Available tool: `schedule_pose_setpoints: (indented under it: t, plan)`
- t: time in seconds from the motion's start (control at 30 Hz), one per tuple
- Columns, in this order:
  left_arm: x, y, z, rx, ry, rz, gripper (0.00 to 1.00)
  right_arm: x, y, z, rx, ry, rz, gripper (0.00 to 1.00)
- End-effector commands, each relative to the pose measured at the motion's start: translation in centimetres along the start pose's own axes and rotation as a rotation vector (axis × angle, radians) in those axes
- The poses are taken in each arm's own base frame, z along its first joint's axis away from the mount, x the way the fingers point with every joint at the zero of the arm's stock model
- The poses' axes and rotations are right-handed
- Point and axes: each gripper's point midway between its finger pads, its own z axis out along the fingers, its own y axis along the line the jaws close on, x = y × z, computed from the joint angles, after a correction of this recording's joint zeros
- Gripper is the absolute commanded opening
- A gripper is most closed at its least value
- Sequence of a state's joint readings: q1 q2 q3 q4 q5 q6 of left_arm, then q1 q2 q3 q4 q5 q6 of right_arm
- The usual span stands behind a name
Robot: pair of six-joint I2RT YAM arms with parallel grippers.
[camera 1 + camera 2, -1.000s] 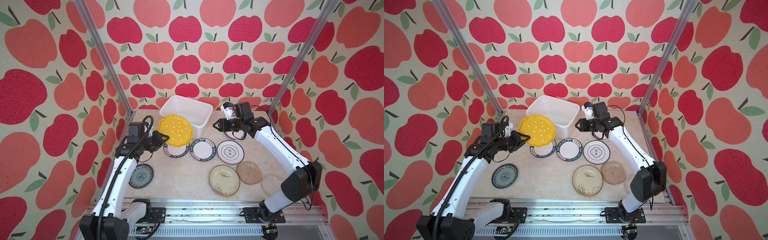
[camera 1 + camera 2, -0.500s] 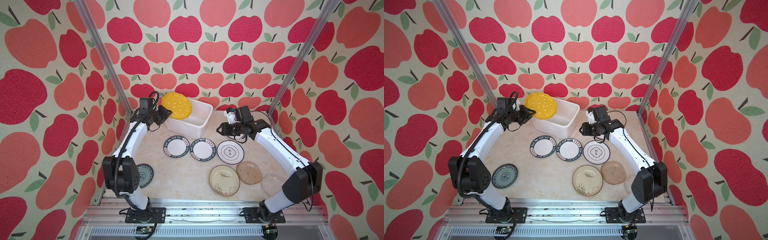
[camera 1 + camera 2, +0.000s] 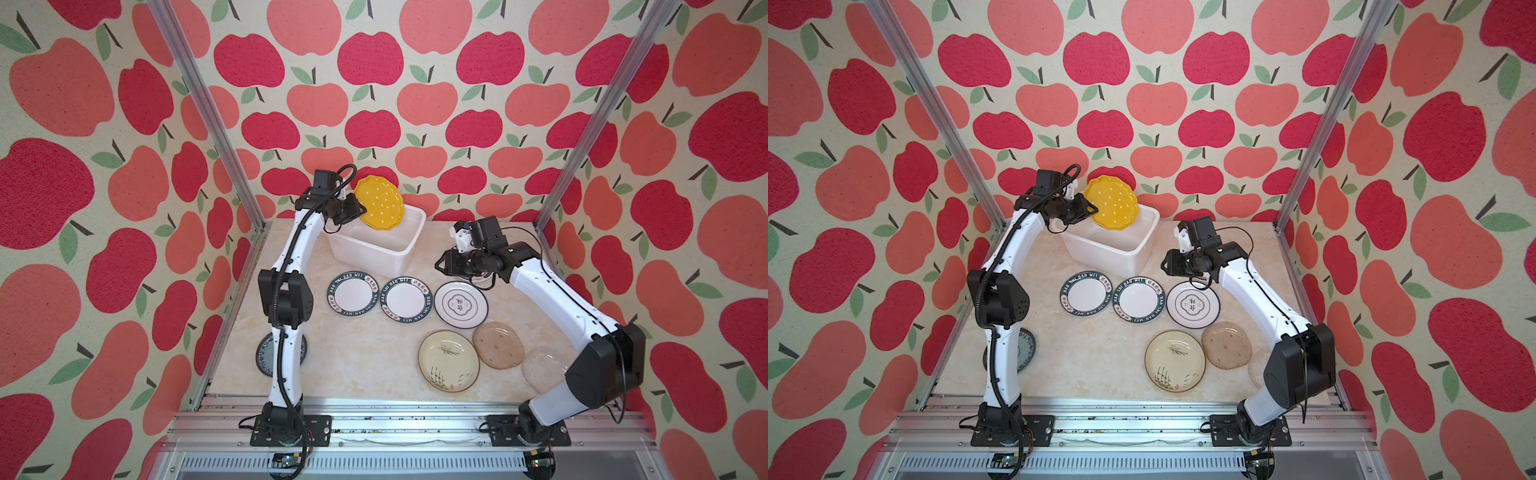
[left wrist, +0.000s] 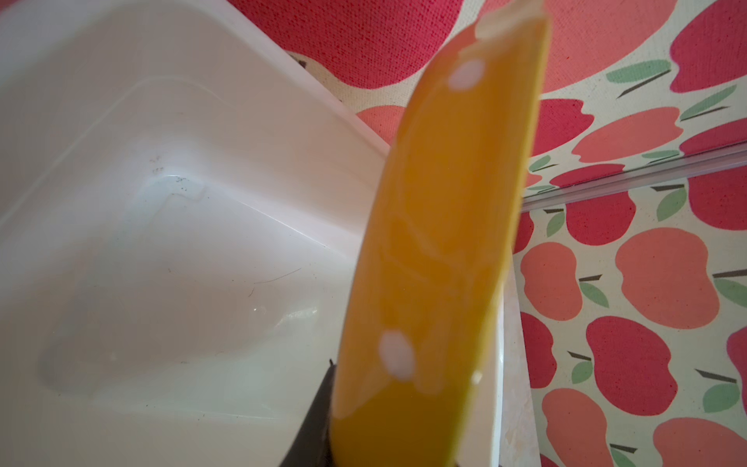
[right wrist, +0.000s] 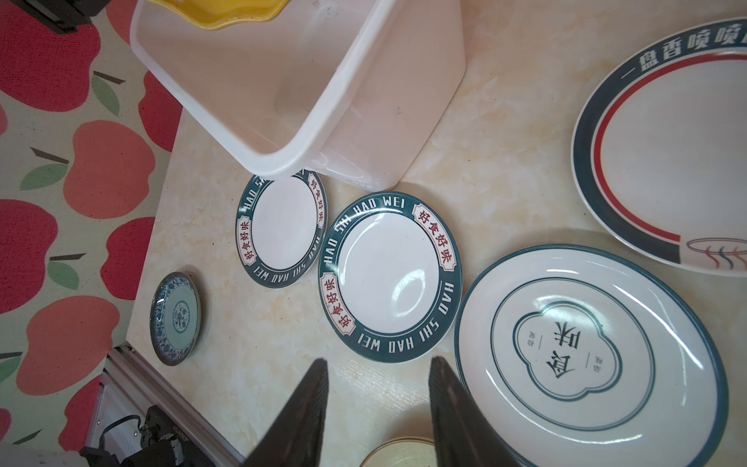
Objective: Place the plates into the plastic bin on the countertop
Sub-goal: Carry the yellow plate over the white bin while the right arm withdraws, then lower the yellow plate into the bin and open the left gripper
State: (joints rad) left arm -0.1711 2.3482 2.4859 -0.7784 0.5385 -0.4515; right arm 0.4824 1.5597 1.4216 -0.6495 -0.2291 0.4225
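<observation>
Through the right wrist camera I read "HAO SHI HAO WEI" in white capitals round the dark green rim of the nearer green-rimmed plate [image 5: 390, 279], with 好食好味 in red on two cream panels. The second green-rimmed plate [image 5: 281, 230] carried the same lettering, partly hidden behind the plastic bin [image 5: 279, 163]. The quatrefoil plate [image 5: 586, 356] showed 食味 in its middle; the small characters beside it I could not make out. The red-banded plate [image 5: 667, 153] read 一盘香喷喷 along its dark rim, cut by the frame edge.
</observation>
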Motion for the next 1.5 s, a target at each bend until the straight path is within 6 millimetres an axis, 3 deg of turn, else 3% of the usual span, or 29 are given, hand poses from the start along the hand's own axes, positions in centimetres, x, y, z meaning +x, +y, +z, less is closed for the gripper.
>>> schedule_pose_setpoints:
  t: [0.0,0.63,1.0,1.2,1.47]
  plan:
    - [-0.1,-2.9,-2.4,0.064,0.03,0.16,0.0,0.4,-0.1,-0.7,-0.011,-0.007,0.028,0.44]
    - [3.4,1.9,-2.5,-0.138,0.162,0.22,0.0,1.3,-0.9,-0.9,-0.003,-0.019,0.034,0.44]
    - [7.0,1.9,-3.4,-0.219,0.26,0.216,0.0,1.8,-2.2,-0.4,-0.01,-0.044,0.058,0.44]
    - [7.0,1.0,-2.1,-0.179,0.262,0.203,0.0,1.7,-2.5,-0.4,-0.022,-0.048,0.068,0.44]
    - [8.5,2.6,0.1,-0.202,0.324,0.183,0.0,1.7,-2.9,-1.2,-0.004,-0.064,0.067,0.44]
